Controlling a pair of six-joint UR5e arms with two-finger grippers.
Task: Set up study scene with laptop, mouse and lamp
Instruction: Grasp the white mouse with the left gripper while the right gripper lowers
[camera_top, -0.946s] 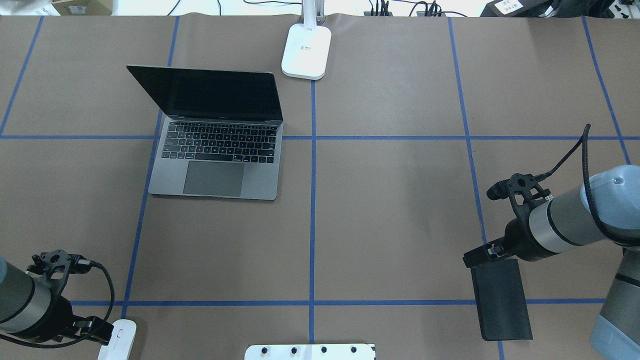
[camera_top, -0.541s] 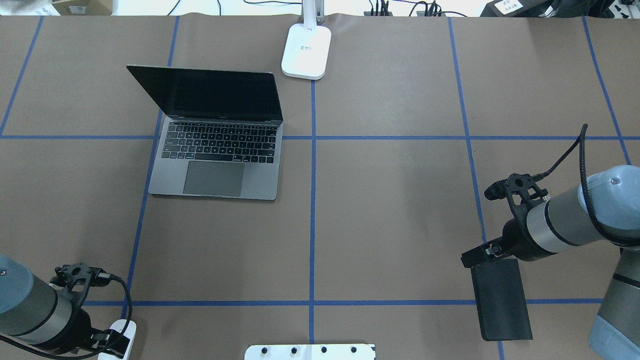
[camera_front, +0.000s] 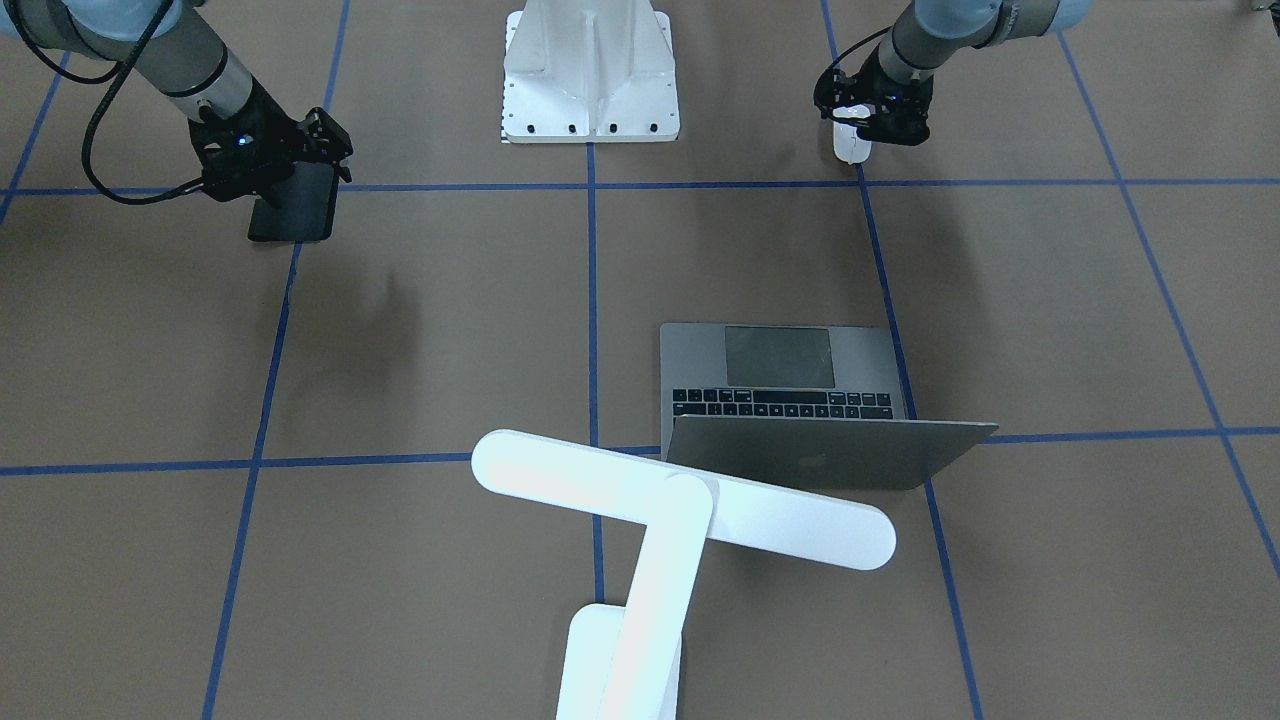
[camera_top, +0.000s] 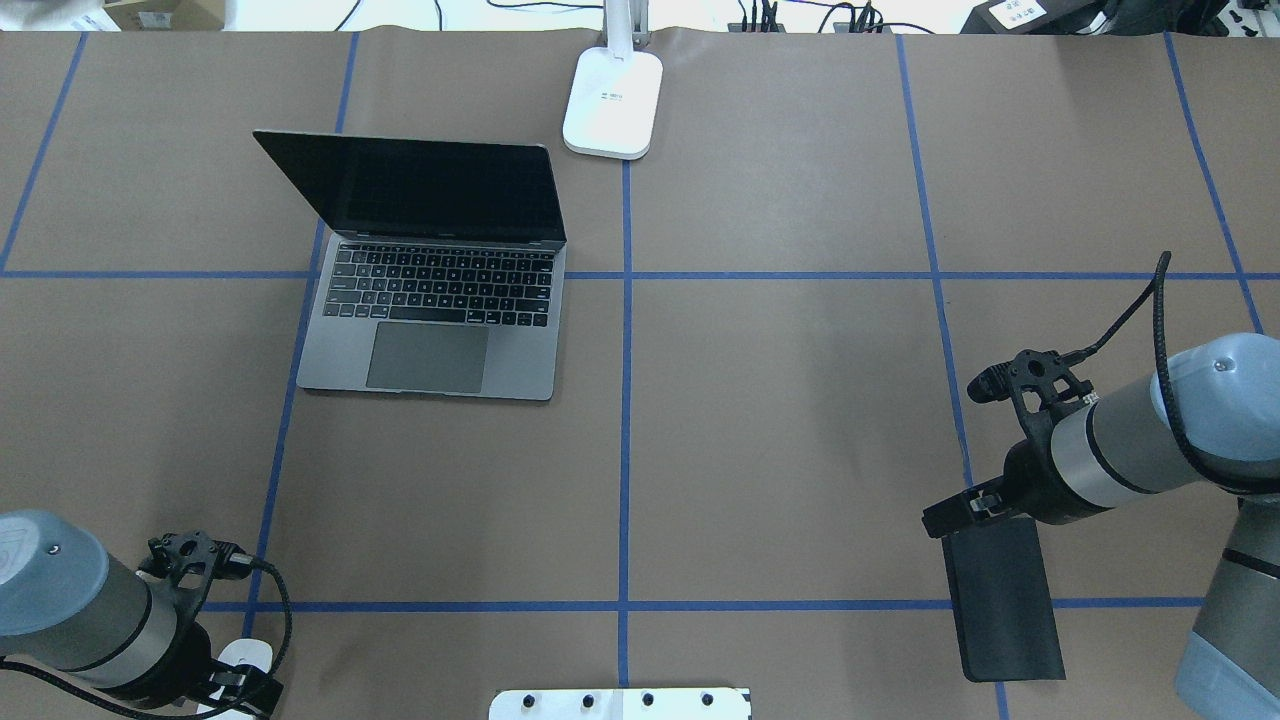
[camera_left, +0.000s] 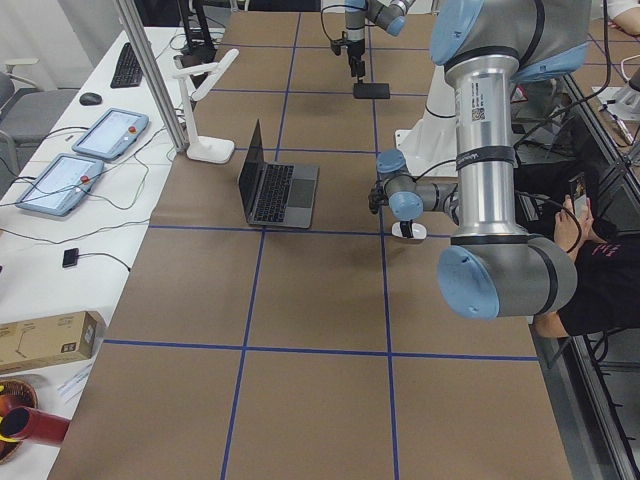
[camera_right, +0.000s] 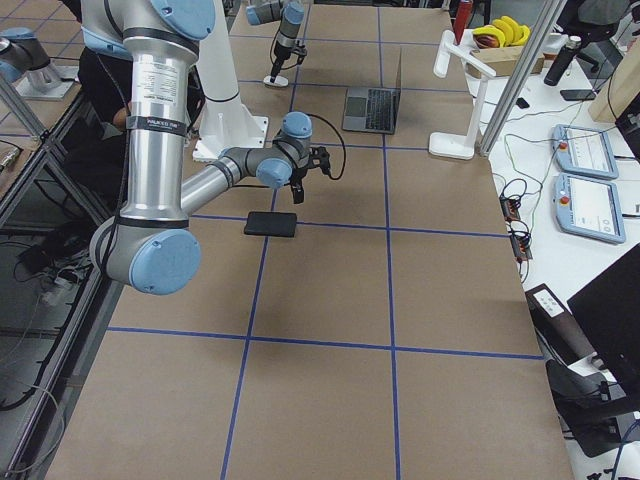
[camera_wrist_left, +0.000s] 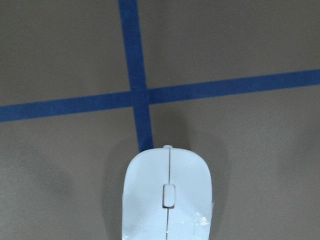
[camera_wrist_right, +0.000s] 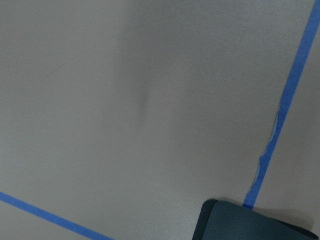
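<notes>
At the near edge of the tabletop (camera_top: 780, 430), a white bolted pedestal (camera_top: 620, 703) is seen at centre. To its left, in the near left corner, the mouse (camera_wrist_left: 167, 197) is shown lying on a blue tape line (camera_wrist_left: 134, 75), its nose pointed at a crossing of two lines. The left tool (camera_front: 872, 128) is held low, directly over the mouse; how far it is spread cannot be told, as no fingers are caught by the wrist camera.

On the near right, a black mat (camera_top: 1005, 600) is laid flat over another tape line. The right tool (camera_top: 938, 520) is poised above the mat's far edge, apart from it; whether it is wide or narrow cannot be told either.

Farther out, left of the centre line, the laptop (camera_top: 430, 340) is set open with its screen dark and its keyboard turned to the robot. At the far edge, just beyond the laptop's right corner, the lamp (camera_front: 680, 500) is stood on its base, its bar head stretched crosswise behind the laptop's lid.
</notes>
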